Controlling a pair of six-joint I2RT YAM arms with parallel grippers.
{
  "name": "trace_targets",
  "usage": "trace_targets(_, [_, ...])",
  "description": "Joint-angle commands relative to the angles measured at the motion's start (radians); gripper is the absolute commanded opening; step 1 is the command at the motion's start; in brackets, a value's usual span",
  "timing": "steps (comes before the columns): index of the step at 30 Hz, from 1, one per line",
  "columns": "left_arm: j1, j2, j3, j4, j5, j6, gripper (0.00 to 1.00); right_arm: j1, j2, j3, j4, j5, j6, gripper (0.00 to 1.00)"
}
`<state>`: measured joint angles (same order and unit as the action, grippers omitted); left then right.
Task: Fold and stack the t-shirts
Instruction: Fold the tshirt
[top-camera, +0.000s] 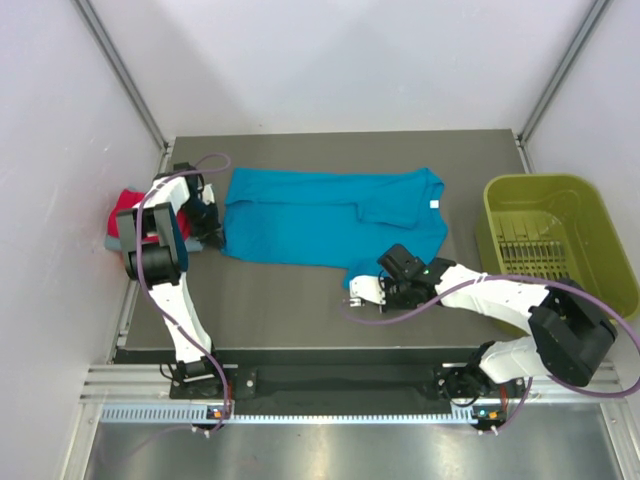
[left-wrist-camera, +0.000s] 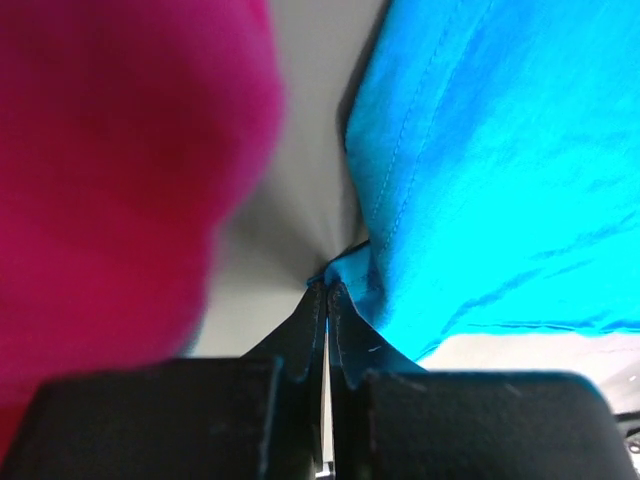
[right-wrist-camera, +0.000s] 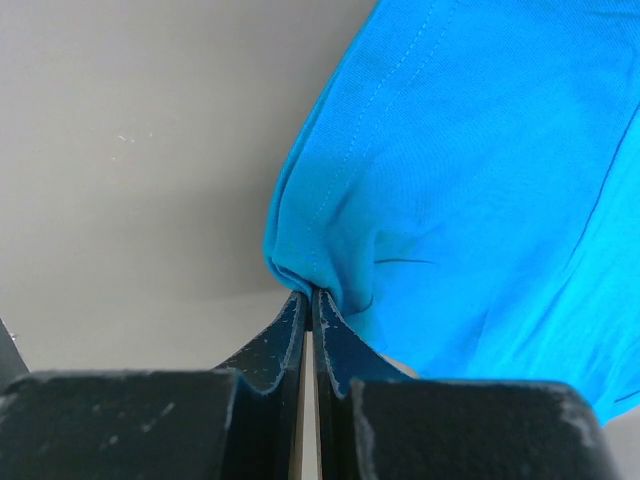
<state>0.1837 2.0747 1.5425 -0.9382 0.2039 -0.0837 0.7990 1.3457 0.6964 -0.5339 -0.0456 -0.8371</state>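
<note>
The teal-blue t-shirt (top-camera: 320, 215) lies spread across the middle of the grey table, partly folded. My left gripper (top-camera: 212, 238) is shut on the shirt's near-left corner; the left wrist view shows the jaws (left-wrist-camera: 327, 285) pinching teal cloth (left-wrist-camera: 500, 160). My right gripper (top-camera: 385, 287) is shut on the shirt's near-right corner, its jaws (right-wrist-camera: 310, 293) pinching a bunched hem (right-wrist-camera: 450, 170). A folded magenta-red shirt (top-camera: 128, 205) lies at the table's left edge on a grey one (top-camera: 112, 240); it is a blurred mass in the left wrist view (left-wrist-camera: 110, 170). No orange shirt shows.
An olive-green plastic bin (top-camera: 555, 240) stands on the table's right end. Bare grey table (top-camera: 280, 310) lies between the shirt and the near edge. White walls close in on the left, back and right.
</note>
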Motion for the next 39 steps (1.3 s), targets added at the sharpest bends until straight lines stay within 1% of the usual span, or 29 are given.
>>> trace_targets(1, [0.005,-0.064,-0.022,-0.024,0.034,0.001,0.00,-0.012,-0.005,0.040,0.037,0.003,-0.002,0.00])
trace_targets(5, [0.003,-0.185,-0.053,-0.036,0.040,0.007,0.00,-0.029,-0.013,0.052,0.035,0.027,-0.003,0.00])
trace_targets(10, [0.003,-0.318,-0.073,-0.059,0.019,0.019,0.00,-0.083,-0.026,0.121,0.026,0.021,0.045,0.00])
trace_targets(13, [0.003,-0.356,-0.087,-0.062,0.011,0.022,0.00,-0.106,-0.033,0.163,0.011,0.018,0.053,0.00])
trace_targets(19, [0.005,-0.380,-0.097,-0.057,0.012,0.028,0.00,-0.159,-0.066,0.248,-0.006,0.021,0.085,0.00])
trace_targets(25, [0.003,-0.367,-0.081,-0.051,0.034,0.054,0.00,-0.277,-0.079,0.366,0.023,0.016,0.130,0.00])
trace_targets(29, [0.002,-0.297,-0.013,-0.059,0.042,0.075,0.00,-0.348,-0.050,0.425,0.055,0.012,0.139,0.00])
trace_targets(30, [0.002,-0.279,0.026,-0.066,0.043,0.105,0.00,-0.365,-0.030,0.434,0.063,0.010,0.135,0.00])
trace_targets(32, [0.002,-0.228,0.066,-0.083,0.052,0.117,0.00,-0.377,-0.010,0.460,0.086,0.015,0.125,0.00])
trace_targets(39, [0.000,-0.140,0.218,-0.091,0.075,0.125,0.00,-0.432,0.090,0.541,0.146,0.032,0.113,0.00])
